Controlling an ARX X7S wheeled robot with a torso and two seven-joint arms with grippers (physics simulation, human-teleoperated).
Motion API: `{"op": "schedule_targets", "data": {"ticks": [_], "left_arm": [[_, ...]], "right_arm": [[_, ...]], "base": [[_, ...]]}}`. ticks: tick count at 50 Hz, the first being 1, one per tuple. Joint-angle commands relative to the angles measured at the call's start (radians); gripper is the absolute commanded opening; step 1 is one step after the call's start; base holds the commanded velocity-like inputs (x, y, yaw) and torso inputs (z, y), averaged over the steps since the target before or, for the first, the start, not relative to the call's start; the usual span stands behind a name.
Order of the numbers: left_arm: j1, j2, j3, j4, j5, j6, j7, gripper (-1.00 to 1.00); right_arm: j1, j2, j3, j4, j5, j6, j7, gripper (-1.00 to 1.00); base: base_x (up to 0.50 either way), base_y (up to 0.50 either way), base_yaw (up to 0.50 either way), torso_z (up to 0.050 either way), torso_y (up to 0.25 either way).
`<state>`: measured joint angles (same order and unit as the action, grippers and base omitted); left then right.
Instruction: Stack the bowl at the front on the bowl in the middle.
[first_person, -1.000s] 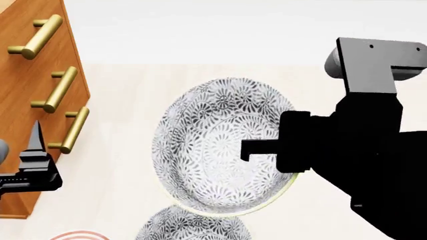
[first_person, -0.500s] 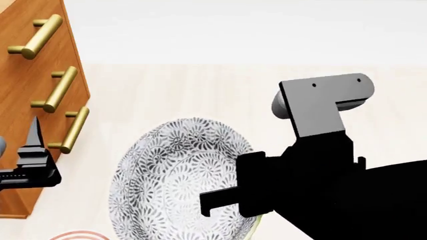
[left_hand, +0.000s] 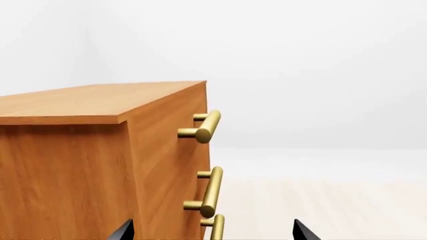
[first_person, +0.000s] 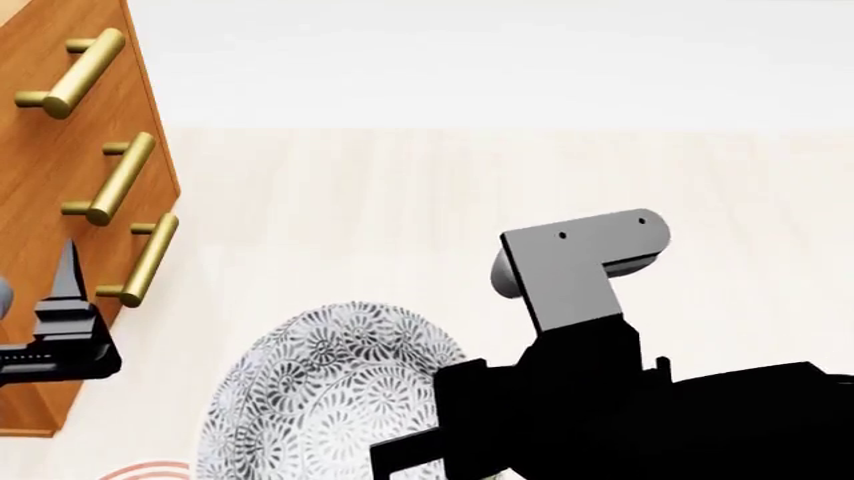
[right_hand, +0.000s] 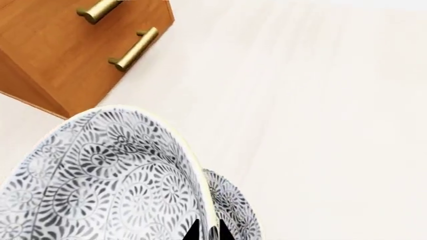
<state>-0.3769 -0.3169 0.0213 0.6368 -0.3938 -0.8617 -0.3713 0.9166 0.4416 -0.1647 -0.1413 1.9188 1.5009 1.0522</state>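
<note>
My right gripper (first_person: 400, 455) is shut on the rim of a grey-and-white flower-patterned bowl (first_person: 320, 400), one finger inside and one outside. The bowl hangs tilted at the bottom of the head view. The right wrist view shows this held bowl (right_hand: 107, 175) large, with the fingertips (right_hand: 193, 232) pinching its pale rim. A second bowl (right_hand: 230, 205) of the same pattern lies just beyond that rim, low on the table. In the head view the second bowl is hidden. I cannot tell which bowl is the front one. My left gripper (first_person: 64, 300) stands open by the drawer unit, holding nothing.
A wooden drawer unit (first_person: 54, 150) with brass bar handles (first_person: 120, 180) stands at the left, close to my left gripper (left_hand: 212, 232). A pink-ringed object (first_person: 147, 468) peeks in at the bottom left. The pale wooden table (first_person: 400, 200) stretches back to a white wall.
My right arm has carried the held bowl down and to the left in the head view, toward the near edge. The second bowl is now covered there. The left arm has barely moved.
</note>
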Motion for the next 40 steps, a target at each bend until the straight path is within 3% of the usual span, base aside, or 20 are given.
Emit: {"op": "schedule_targets", "data": {"ticks": [1,40], "left_arm": [[0.006,-0.003,0.001,-0.005,-0.001,0.009,-0.002,1.00],[0.021,-0.016,0.014,-0.011,-0.006,0.027,-0.009,1.00]], "right_arm": [[-0.018,-0.006,-0.005,0.007,-0.100,-0.001,-0.102,-1.00],[-0.027,0.023,-0.084,0.025,-0.298,-0.085,-0.284,-1.00]], "base": [[0.00,0.00,0.00,0.000,0.000],[0.00,0.00,0.00,0.000,0.000]]}}
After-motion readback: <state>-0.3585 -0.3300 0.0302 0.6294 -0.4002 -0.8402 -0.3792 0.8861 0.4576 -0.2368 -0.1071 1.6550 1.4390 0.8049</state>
